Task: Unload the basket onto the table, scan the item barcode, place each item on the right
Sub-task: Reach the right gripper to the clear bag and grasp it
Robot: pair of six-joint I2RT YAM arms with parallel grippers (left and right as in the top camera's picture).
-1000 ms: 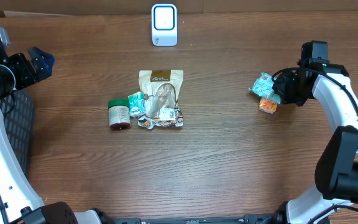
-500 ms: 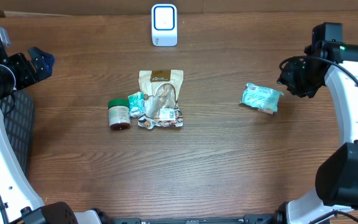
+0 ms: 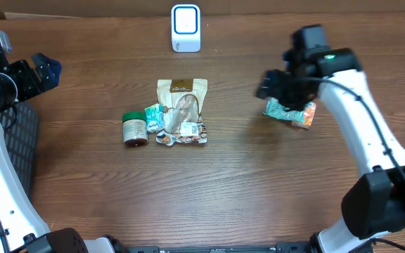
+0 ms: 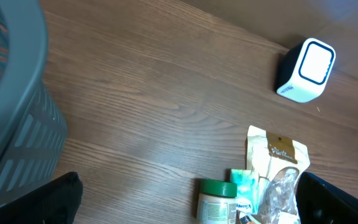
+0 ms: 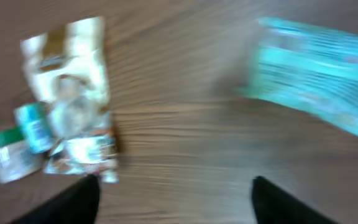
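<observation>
Overhead view: the teal packet (image 3: 292, 112) lies flat on the table (image 3: 223, 197) at the right of centre, its orange end toward the right edge. The right gripper (image 3: 273, 86) hangs just above and left of it in the frame, and part of the arm overlaps the packet's upper edge; contact cannot be judged here. The scanner (image 3: 185, 28) stands at top centre, well apart from the packet. A beige pouch (image 3: 181, 90) and a green-lidded jar (image 3: 134, 128) lie in a cluster at centre. The left gripper (image 3: 39, 72) sits at the upper left, above a dark basket (image 3: 21, 140), away from all items. Left wrist view: the fingers (image 4: 39, 199) show at the two bottom corners, spread wide, with nothing between them; the scanner is at upper right. Right wrist view, blurred: the teal packet occupies the upper right corner, clear of both fingers (image 5: 73, 200), which stand at the bottom edge, set wide apart, holding and touching nothing. The pouch and jar appear at left.
</observation>
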